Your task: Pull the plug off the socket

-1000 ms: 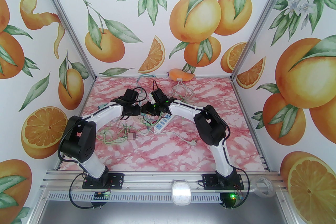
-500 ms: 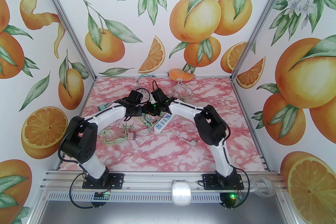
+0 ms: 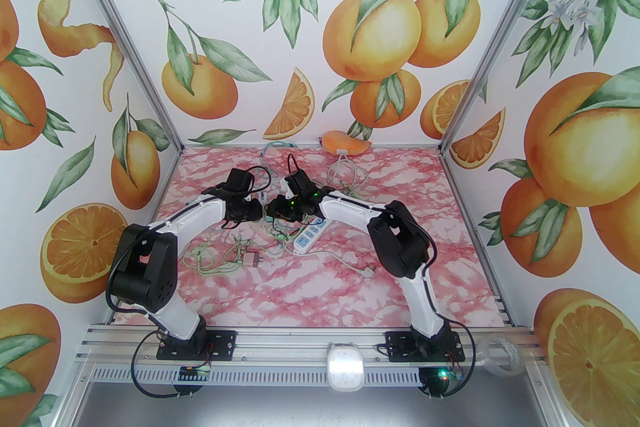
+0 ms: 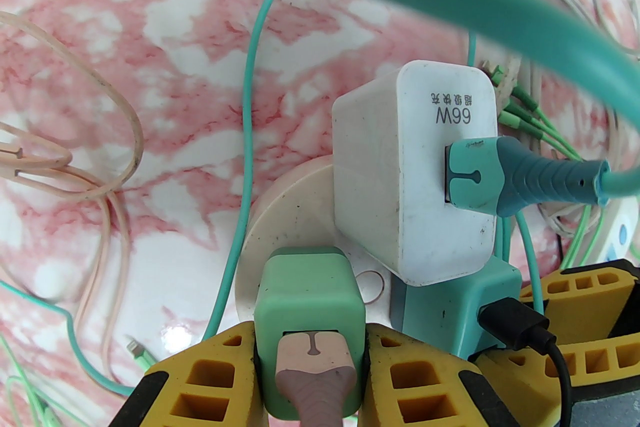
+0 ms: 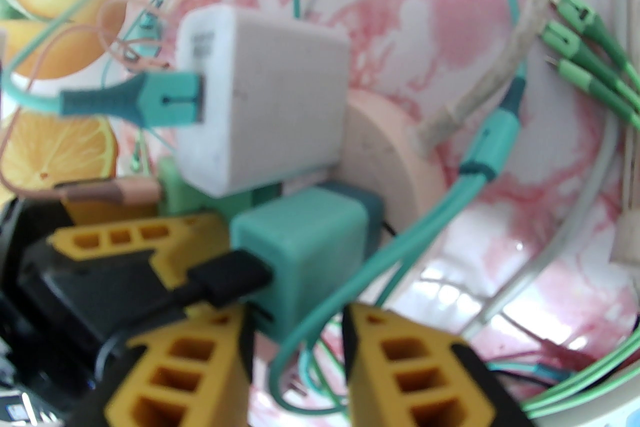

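Note:
A round beige socket point(image 4: 285, 215) carries three plugs: a white 66W plug point(image 4: 410, 174) with a teal cable, a teal plug point(image 4: 435, 310) with a black cable, and a light green plug point(image 4: 310, 295) with a pinkish cable. My left gripper point(image 4: 310, 335) is shut on the light green plug, whose far end sits against the socket's face. My right gripper point(image 5: 297, 315) clamps the lower corner of the teal plug point(image 5: 305, 245), beside the socket point(image 5: 380, 154). In the top view, the left gripper point(image 3: 252, 209) and right gripper point(image 3: 272, 209) face each other at mid-table.
A white power strip point(image 3: 310, 235) lies just right of the grippers. A loose pink charger point(image 3: 250, 260) and green cables point(image 3: 215, 260) lie nearer the bases. White cable coils point(image 3: 345, 174) and an orange plush toy point(image 3: 347, 143) sit near the back wall.
My left arm first pushed right toward the right gripper, then drew back left; a small gap now shows between the two grippers. The right arm shifted slightly left.

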`<control>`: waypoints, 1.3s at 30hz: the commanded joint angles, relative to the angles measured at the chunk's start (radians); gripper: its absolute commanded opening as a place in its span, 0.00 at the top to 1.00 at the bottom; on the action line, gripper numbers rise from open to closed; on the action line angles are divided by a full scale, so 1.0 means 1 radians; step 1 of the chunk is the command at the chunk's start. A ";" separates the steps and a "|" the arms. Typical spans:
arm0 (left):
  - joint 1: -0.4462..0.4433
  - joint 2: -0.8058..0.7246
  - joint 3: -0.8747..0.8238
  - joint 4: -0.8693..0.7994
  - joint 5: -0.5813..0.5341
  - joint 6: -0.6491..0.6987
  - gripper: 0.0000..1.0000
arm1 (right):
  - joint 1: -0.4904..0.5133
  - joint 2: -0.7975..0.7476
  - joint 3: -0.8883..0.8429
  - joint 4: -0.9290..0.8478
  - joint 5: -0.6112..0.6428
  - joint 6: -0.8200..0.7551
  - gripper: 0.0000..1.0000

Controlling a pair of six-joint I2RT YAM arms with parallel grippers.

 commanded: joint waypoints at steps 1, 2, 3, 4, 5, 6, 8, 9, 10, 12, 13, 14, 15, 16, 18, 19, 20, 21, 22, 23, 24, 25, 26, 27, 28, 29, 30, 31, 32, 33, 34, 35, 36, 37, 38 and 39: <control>-0.049 -0.049 0.027 0.005 -0.058 0.021 0.87 | 0.006 0.090 -0.026 -0.186 0.090 -0.023 0.65; -0.069 -0.044 0.032 -0.003 -0.076 0.028 0.87 | 0.006 0.094 -0.021 -0.191 0.089 -0.023 0.65; -0.087 -0.040 0.037 -0.011 -0.120 0.035 0.88 | 0.008 0.096 -0.016 -0.196 0.087 -0.025 0.65; -0.105 -0.037 0.042 -0.017 -0.146 0.045 0.88 | 0.008 0.100 -0.011 -0.200 0.088 -0.025 0.65; -0.129 -0.033 0.047 -0.025 -0.179 0.055 0.88 | 0.010 0.104 -0.006 -0.205 0.088 -0.027 0.65; -0.146 -0.027 0.055 -0.033 -0.205 0.060 0.88 | 0.011 0.106 -0.001 -0.211 0.088 -0.029 0.65; -0.165 -0.019 0.060 -0.038 -0.221 0.070 0.88 | 0.011 0.111 0.007 -0.216 0.089 -0.029 0.65; -0.176 -0.016 0.064 -0.039 -0.235 0.078 0.88 | 0.012 0.112 0.010 -0.220 0.089 -0.030 0.65; -0.186 -0.013 0.068 -0.045 -0.251 0.083 0.88 | 0.011 0.113 0.010 -0.221 0.091 -0.032 0.65; -0.189 -0.009 0.076 -0.050 -0.251 0.081 0.88 | 0.012 0.114 0.012 -0.226 0.091 -0.034 0.65; -0.184 -0.008 0.079 -0.050 -0.245 0.077 0.89 | 0.012 0.114 0.013 -0.226 0.093 -0.033 0.65; -0.175 -0.009 0.080 -0.049 -0.229 0.070 0.89 | 0.012 0.114 0.014 -0.228 0.093 -0.034 0.65; -0.163 -0.012 0.080 -0.046 -0.209 0.063 0.89 | 0.012 0.116 0.014 -0.229 0.092 -0.035 0.65; -0.151 -0.016 0.079 -0.043 -0.190 0.055 0.89 | 0.011 0.115 0.013 -0.230 0.093 -0.035 0.65; -0.114 -0.032 0.071 -0.032 -0.134 0.033 0.89 | 0.011 0.114 0.012 -0.232 0.095 -0.036 0.66; -0.096 -0.039 0.066 -0.025 -0.110 0.023 0.89 | 0.012 0.114 0.010 -0.234 0.097 -0.037 0.65; -0.075 -0.048 0.061 -0.017 -0.090 0.013 0.89 | 0.011 0.114 0.010 -0.234 0.098 -0.038 0.66; -0.058 -0.054 0.058 -0.014 -0.044 0.005 0.89 | 0.012 0.114 0.007 -0.234 0.098 -0.038 0.66; -0.045 -0.058 0.057 -0.014 -0.030 0.000 0.89 | 0.011 0.114 0.007 -0.234 0.098 -0.038 0.65; -0.028 -0.061 0.057 -0.016 -0.013 -0.006 0.89 | 0.011 0.114 0.007 -0.233 0.098 -0.037 0.66; -0.013 -0.064 0.057 -0.019 0.006 -0.014 0.89 | 0.011 0.114 0.006 -0.231 0.098 -0.036 0.66; 0.002 -0.067 0.055 -0.020 0.023 -0.021 0.89 | 0.012 0.114 0.006 -0.232 0.099 -0.037 0.66; 0.018 -0.070 0.052 -0.018 0.047 -0.031 0.89 | 0.011 0.114 0.006 -0.233 0.100 -0.038 0.66; 0.033 -0.073 0.048 -0.014 0.068 -0.042 0.89 | 0.012 0.114 0.006 -0.234 0.101 -0.038 0.66; 0.045 -0.078 0.044 -0.010 0.087 -0.051 0.89 | 0.012 0.114 0.006 -0.234 0.101 -0.038 0.66; 0.055 -0.082 0.039 -0.002 0.106 -0.060 0.89 | 0.011 0.114 0.006 -0.234 0.103 -0.038 0.66; 0.058 -0.085 0.037 0.001 0.115 -0.065 0.89 | 0.012 0.114 0.005 -0.234 0.102 -0.038 0.66; 0.058 -0.087 0.037 0.003 0.116 -0.063 0.88 | 0.011 0.115 0.006 -0.234 0.103 -0.038 0.66; 0.056 -0.089 0.035 0.004 0.111 -0.060 0.88 | 0.011 0.117 0.006 -0.236 0.102 -0.038 0.66; 0.050 -0.087 0.034 0.002 0.102 -0.056 0.88 | 0.012 0.117 0.006 -0.234 0.100 -0.037 0.66; 0.044 -0.086 0.033 -0.001 0.090 -0.050 0.88 | 0.011 0.117 0.006 -0.234 0.099 -0.036 0.66; 0.034 -0.085 0.032 -0.007 0.071 -0.043 0.88 | 0.011 0.118 0.007 -0.233 0.099 -0.037 0.66; 0.022 -0.082 0.032 -0.014 0.050 -0.036 0.88 | 0.011 0.118 0.008 -0.235 0.099 -0.037 0.66; 0.009 -0.080 0.030 -0.019 0.027 -0.026 0.88 | 0.011 0.118 0.009 -0.234 0.099 -0.035 0.66; -0.009 -0.077 0.031 -0.028 -0.001 -0.015 0.88 | 0.012 0.119 0.009 -0.234 0.099 -0.035 0.66; -0.025 -0.073 0.031 -0.034 -0.032 -0.009 0.89 | 0.011 0.118 0.010 -0.234 0.099 -0.035 0.66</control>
